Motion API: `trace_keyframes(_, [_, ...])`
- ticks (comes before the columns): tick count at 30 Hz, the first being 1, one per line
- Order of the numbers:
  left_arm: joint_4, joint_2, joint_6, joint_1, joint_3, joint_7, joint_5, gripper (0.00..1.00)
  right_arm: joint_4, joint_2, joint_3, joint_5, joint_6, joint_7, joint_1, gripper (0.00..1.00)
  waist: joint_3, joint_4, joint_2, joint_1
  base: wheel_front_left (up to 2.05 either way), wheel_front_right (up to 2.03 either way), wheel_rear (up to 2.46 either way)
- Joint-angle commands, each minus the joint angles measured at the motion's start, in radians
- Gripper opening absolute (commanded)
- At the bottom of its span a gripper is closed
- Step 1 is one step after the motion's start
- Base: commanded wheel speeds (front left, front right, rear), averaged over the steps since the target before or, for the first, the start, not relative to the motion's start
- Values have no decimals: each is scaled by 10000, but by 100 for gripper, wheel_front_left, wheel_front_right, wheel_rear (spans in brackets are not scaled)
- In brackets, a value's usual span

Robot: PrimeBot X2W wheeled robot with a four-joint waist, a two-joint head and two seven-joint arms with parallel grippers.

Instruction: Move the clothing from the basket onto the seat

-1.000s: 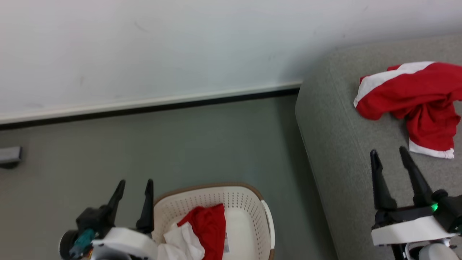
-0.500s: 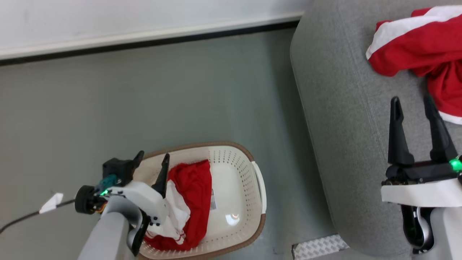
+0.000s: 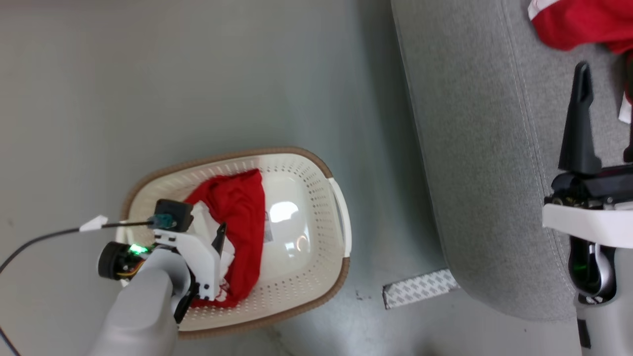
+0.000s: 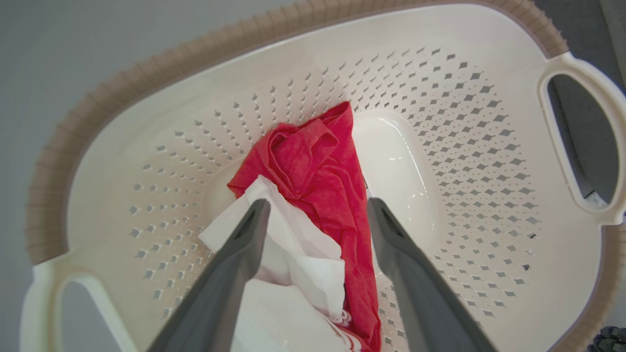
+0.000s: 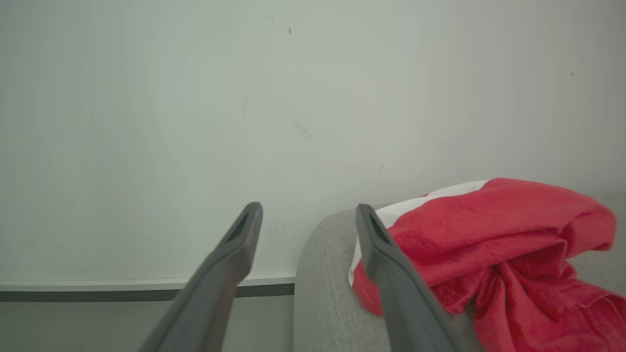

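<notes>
Hovering in the basket (image 4: 440, 98), the left tool (image 4: 318, 203) is held spread over the red-and-white clothing (image 4: 313, 161) heaped at its left; the bunched red fold is best straddled and pinched deep; the right tool (image 5: 308, 208), spread and empty, is held above the seat (image 3: 474, 148).

You have open floor (image 3: 198, 74) from 10 to 2 o'clock of the basket (image 3: 306, 173). Inside it, the 3 o'clock half of the bottom lies bare; the clothing (image 3: 242, 207) covers the 9 o'clock half. At 3 o'clock the seat (image 3: 470, 148) walls you off beyond a narrow floor lane. A cable (image 3: 44, 236) trails at 9.
</notes>
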Motion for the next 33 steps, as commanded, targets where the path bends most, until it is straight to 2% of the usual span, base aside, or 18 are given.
trace_keyframes(1, [257,41,19,-271,-184,93,159,100,-156,46,-52,-69,-22,-26,-220,100,455,-317,0,-2,0,0,0])
trace_keyframes(11, [1588,261,13,-1285,-1248,843,470,100,-789,56,-207,83,-22,-26,-648,100,1536,-726,0,-2,0,0,0])
trace_keyframes(19, [1946,492,350,-1744,-1829,1712,922,100,-1008,56,-164,320,-22,-26,-802,100,2213,-882,0,-2,0,0,0])
trace_keyframes(27, [2067,603,211,-1939,-2577,2932,1439,100,-1114,56,-251,350,-22,-26,-910,100,2604,-952,0,-2,0,0,0])
trace_keyframes(33, [2092,630,187,-2025,-2766,3409,1437,100,-1147,58,-289,312,-22,-26,-928,100,2722,-960,0,-2,0,0,0])
